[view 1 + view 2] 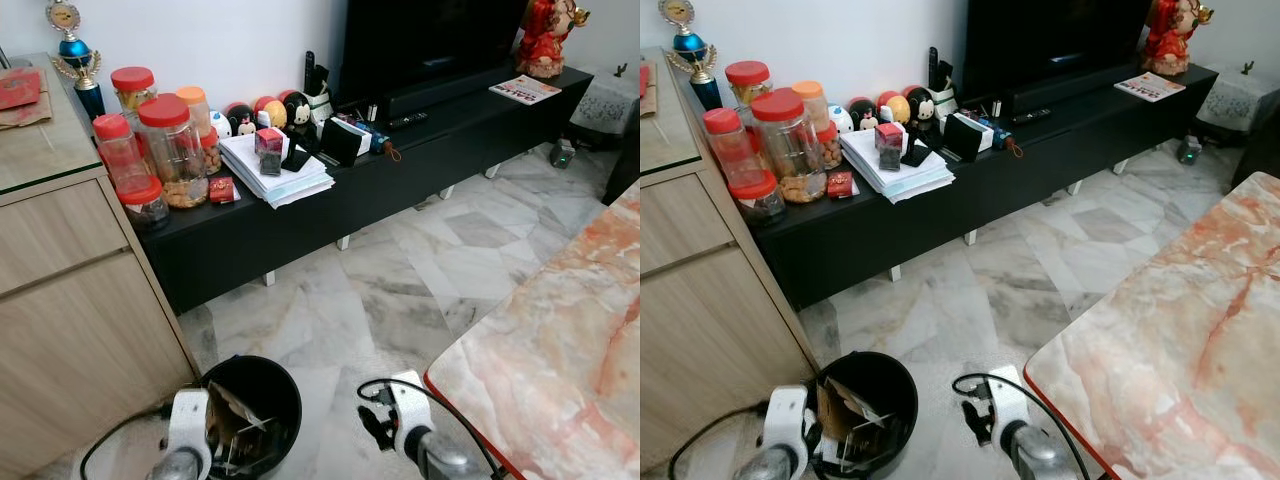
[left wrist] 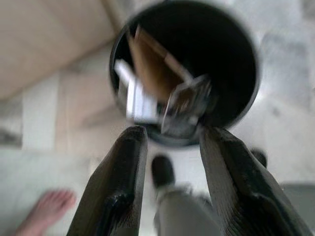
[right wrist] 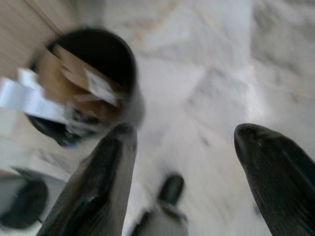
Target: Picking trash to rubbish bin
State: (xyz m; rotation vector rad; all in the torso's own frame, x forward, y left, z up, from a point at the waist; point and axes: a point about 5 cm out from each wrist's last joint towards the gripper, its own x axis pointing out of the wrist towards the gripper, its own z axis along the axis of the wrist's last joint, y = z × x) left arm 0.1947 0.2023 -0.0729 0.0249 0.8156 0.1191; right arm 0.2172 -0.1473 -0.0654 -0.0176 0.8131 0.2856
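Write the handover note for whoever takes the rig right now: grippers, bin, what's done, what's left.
Left gripper: open, empty, hanging above the black rubbish bin on the marble floor beside the wooden cabinet.
Right gripper: open, empty, over the floor to the bin's right, near the marble table.
Bin: already holds brown cardboard and white paper scraps.
Done: trash is in the bin; neither gripper holds anything.
Left: no loose trash can be seen on the visible floor. Look around for more before moving on. A person's bare foot is close by in the left wrist view; mind it.
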